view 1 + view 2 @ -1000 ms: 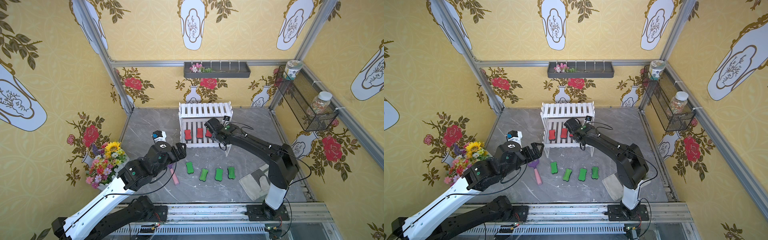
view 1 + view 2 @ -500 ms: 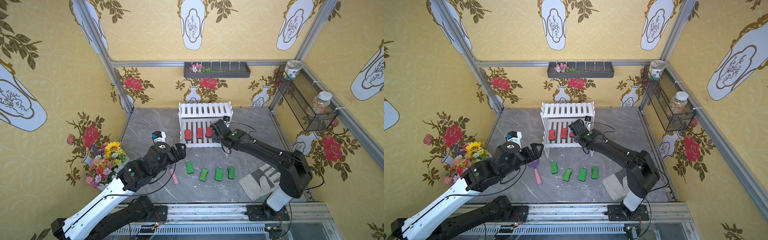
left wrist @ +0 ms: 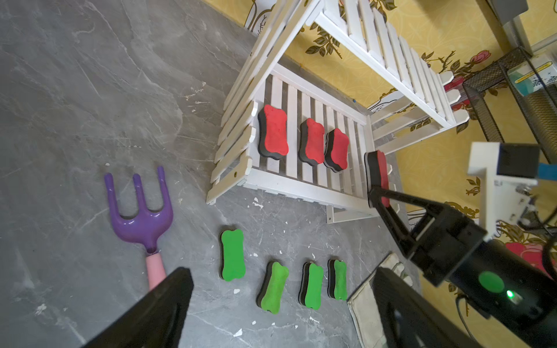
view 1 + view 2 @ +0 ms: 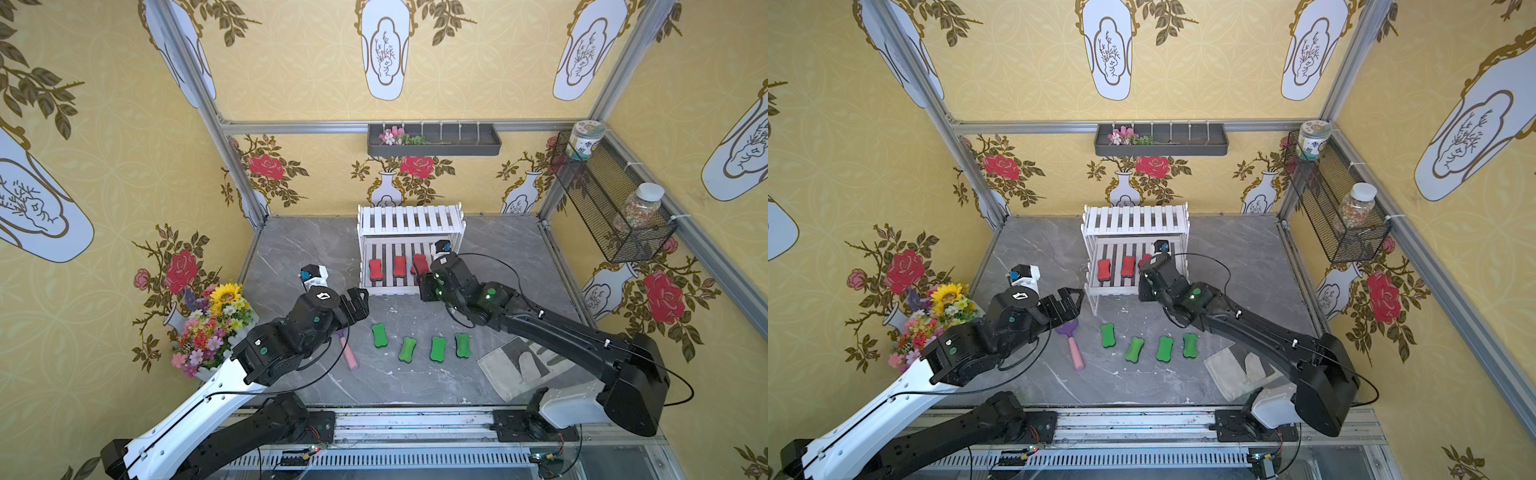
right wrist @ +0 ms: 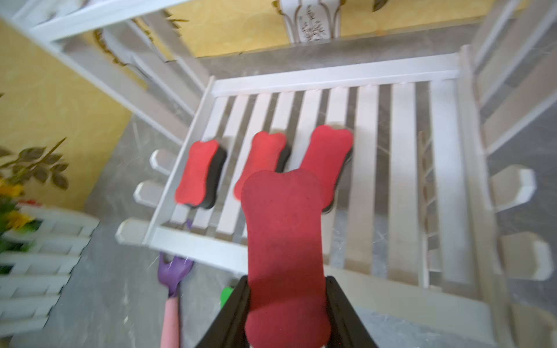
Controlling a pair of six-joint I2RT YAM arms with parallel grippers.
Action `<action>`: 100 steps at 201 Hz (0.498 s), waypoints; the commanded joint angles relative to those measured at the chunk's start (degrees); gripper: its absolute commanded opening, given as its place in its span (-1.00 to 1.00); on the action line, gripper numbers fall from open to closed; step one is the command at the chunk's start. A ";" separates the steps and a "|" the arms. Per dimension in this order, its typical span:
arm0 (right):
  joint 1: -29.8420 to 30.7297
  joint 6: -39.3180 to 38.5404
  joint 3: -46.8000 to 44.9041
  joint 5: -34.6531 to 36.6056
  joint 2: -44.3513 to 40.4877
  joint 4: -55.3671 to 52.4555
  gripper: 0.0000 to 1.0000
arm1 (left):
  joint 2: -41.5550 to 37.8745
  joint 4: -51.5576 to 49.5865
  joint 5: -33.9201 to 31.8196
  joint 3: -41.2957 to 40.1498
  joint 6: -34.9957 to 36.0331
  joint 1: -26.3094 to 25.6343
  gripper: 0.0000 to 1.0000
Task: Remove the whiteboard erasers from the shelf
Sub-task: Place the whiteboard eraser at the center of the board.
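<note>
The white shelf stands at the back of the grey floor. Three red whiteboard erasers lie side by side on its lower tier. My right gripper is shut on a fourth red eraser, held on edge just off the lower tier's front right corner. Several green erasers lie in a row on the floor in front of the shelf. My left gripper hovers open and empty, left of the shelf and above the green row.
A purple garden fork with a pink handle lies left of the green row. A pale glove lies at the front right, a flower bunch by the left wall. A dark wall tray and a mesh basket hang above.
My right gripper has drawn back out of the shelf's lower tier toward the front, carrying the red eraser with it. The left arm has stayed where it was.
</note>
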 commanded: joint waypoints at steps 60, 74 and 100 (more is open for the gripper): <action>26.42 0.19 -7.61 2.23 4.69 -1.04 -0.21 | -3.02 -4.34 -6.76 2.38 0.30 0.07 0.99; 29.10 0.44 -6.71 2.12 8.72 -1.43 -0.21 | -2.85 -4.76 -7.30 3.18 0.75 0.11 0.99; 31.02 -0.14 -3.32 3.14 16.11 -1.91 -0.22 | -2.76 -5.53 -8.23 3.81 0.89 0.07 0.99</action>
